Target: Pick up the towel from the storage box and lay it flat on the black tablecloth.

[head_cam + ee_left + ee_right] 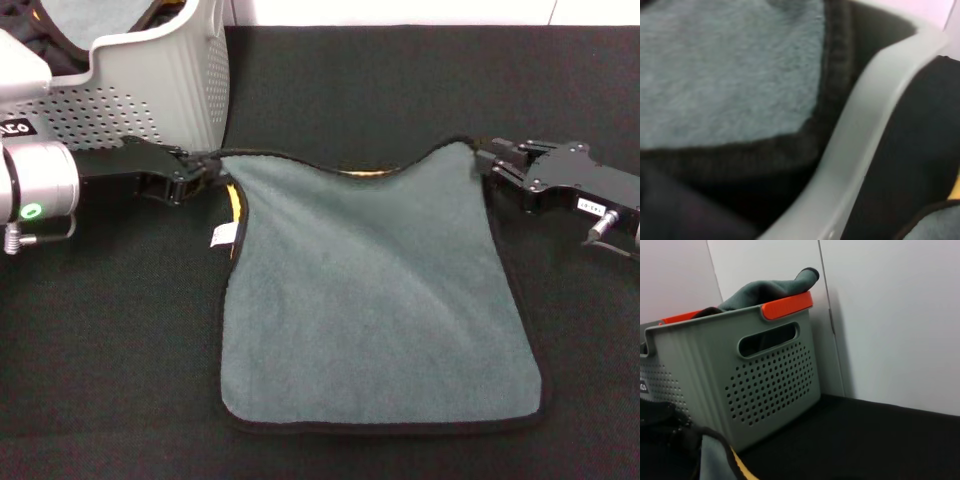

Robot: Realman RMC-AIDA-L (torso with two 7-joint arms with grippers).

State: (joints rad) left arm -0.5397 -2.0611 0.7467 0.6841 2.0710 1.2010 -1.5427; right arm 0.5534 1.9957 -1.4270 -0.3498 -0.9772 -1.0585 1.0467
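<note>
storage box (150, 90) cropped, towel's (370, 300) yellow underside mostly hidden

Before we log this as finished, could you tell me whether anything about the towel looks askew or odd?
The towel lies mostly flat on the black tablecloth, but its far edge sags between the left gripper and right gripper pinching its corners. Near the left corner it folds over, showing yellow.

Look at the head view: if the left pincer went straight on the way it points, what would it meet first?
The left pincer points toward the robot's right, so it would probably first meet the towel, whose corner it already grips.
</note>
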